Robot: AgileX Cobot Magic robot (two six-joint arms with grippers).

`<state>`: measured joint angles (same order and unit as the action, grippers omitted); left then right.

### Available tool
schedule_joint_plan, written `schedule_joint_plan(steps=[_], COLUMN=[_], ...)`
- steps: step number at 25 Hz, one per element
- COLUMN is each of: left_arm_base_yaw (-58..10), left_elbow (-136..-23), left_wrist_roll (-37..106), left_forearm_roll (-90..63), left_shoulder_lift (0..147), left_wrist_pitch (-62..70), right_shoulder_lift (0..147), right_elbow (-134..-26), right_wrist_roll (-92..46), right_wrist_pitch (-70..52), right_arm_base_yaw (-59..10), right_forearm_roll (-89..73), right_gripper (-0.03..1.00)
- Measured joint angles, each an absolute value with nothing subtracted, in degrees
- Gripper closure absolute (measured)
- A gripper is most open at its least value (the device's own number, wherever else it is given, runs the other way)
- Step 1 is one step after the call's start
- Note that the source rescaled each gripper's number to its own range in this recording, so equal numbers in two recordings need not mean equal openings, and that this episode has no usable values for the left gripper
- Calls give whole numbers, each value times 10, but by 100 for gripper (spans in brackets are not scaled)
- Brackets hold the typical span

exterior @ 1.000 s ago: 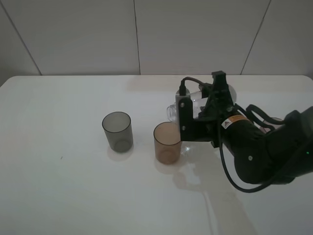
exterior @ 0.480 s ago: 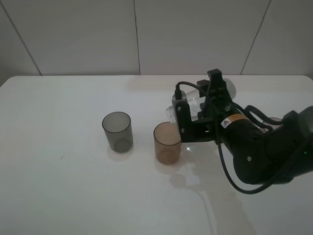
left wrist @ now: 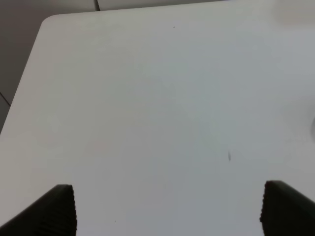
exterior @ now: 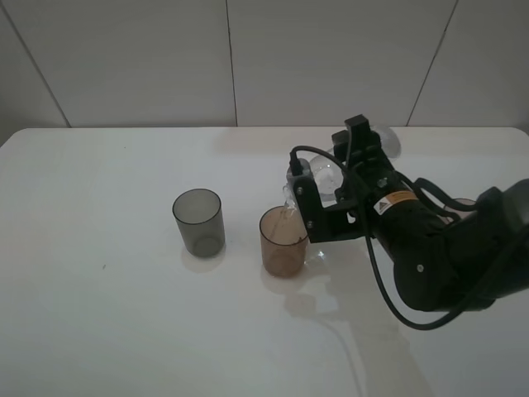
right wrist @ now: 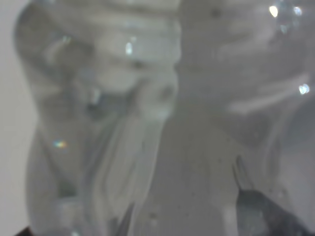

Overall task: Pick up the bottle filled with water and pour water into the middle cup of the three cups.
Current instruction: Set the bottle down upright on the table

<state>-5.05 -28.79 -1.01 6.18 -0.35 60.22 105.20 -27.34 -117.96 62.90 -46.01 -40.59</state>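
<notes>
My right gripper (exterior: 340, 180) is shut on the clear ribbed bottle (exterior: 318, 175) and holds it tipped over. The bottle's open neck (exterior: 289, 193) points down-left over the rim of the amber-brown middle cup (exterior: 283, 242). A thin pale streak runs from the neck into that cup. The bottle fills the right wrist view (right wrist: 147, 123). The smoky grey cup (exterior: 198, 222) stands to the left of the amber one. The mauve-pink cup is hidden behind the right arm. My left gripper (left wrist: 167, 216) is open over bare table, and only its fingertips (left wrist: 63, 209) show.
The white table (exterior: 124, 314) ends at a pale panelled wall at the back. The bulky right arm (exterior: 446, 256) covers the table's right side. A small dark speck (left wrist: 229, 156) marks the tabletop in the left wrist view.
The right gripper has rolled the bottle further over. Its neck has dropped towards the amber cup's rim, and a pale streak now reaches into the cup. The cups have not moved.
</notes>
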Motion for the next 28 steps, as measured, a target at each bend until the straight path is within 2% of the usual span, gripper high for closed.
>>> schedule_joint_plan(steps=[28], left_arm_base_yaw=[-50], left_elbow=[-288], left_wrist_roll=[-10], left_forearm_roll=[62], left_shoulder_lift=[-3], left_wrist_pitch=[602], right_shoulder_lift=[1052], right_elbow=[-273], right_wrist_roll=[-1263], right_wrist_pitch=[666], right_arm_base_yaw=[-460], right_forearm_roll=[-399], right_gripper=[96])
